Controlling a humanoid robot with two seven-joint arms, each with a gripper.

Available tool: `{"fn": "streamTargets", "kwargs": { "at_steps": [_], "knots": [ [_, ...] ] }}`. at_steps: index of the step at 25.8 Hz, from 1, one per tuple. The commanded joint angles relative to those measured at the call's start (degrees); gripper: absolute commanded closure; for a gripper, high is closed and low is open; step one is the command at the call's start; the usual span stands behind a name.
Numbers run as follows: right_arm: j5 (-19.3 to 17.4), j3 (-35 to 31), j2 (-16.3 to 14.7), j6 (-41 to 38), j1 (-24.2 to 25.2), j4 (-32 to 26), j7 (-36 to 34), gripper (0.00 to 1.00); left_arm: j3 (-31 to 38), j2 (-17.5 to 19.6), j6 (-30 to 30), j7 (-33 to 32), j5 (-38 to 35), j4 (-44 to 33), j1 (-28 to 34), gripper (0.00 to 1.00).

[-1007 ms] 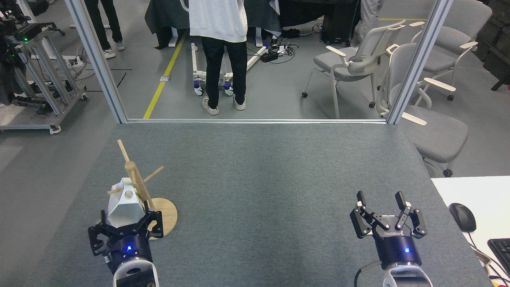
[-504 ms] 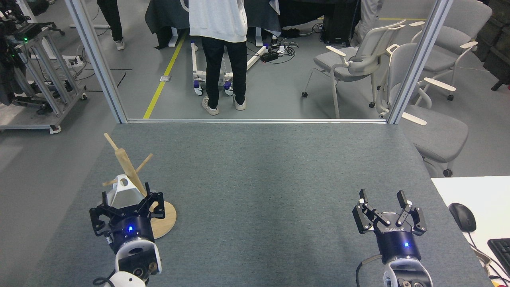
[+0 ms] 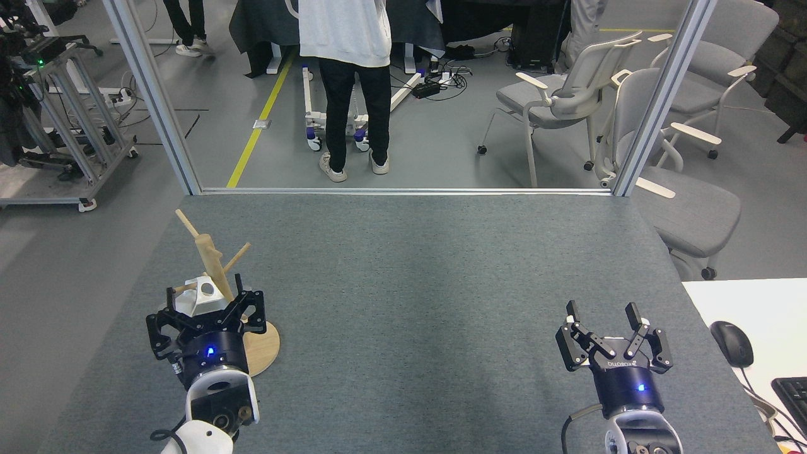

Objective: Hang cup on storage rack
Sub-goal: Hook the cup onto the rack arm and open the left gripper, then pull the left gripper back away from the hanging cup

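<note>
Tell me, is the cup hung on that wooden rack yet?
Nearly. The cup sits against the rack, its tab hole at a low peg. Whether it hangs freely is unclear, since the left gripper is right behind it. The right gripper waits open. Left: moving up and forward.

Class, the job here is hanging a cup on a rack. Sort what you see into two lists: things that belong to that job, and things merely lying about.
Belongs to the job:
cup
storage rack
left gripper, at the cup

Just lying about:
right gripper, open and idle
computer mouse
keyboard
office chairs
person standing beyond the table
</note>
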Motion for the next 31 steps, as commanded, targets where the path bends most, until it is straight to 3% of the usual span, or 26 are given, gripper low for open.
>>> {"fn": "streamTargets", "kwargs": {
  "at_steps": [1, 6, 13, 15, 22, 31],
  "knots": [
    [0.00, 0.05, 0.01, -0.02, -0.08, 0.00, 0.19, 0.01, -0.07, 0.12, -0.23, 1.31, 0.00, -2.15, 0.90, 0.01],
    [0.00, 0.14, 0.09, -0.11, 0.01, 0.00, 0.19, 0.01, 0.02, 0.47, -3.48, 5.45, 0.00, -7.42, 5.47, 0.01],
    [0.00, 0.14, 0.18, 0.06, -0.17, 0.00, 0.19, 0.01, 0.20, -1.29, -28.79, 7.64, 0.00, -7.69, 6.88, 0.01],
    [0.00, 0.14, 0.27, 0.06, -0.17, -0.09, 0.19, 0.01, 0.29, -3.40, -32.22, 8.26, 0.00, -7.07, 6.35, 0.01],
    [-1.23, 0.40, 0.01, 1.29, -2.19, -0.09, 0.19, 0.01, -0.33, -11.40, -28.97, 6.32, 0.53, 0.84, 0.20, 0.02],
    [-2.55, 1.19, 0.01, 4.37, -3.07, -0.18, 0.10, 0.01, -0.51, -11.66, -28.53, 6.15, 0.44, 1.37, 0.11, 0.01]
  ]
}}
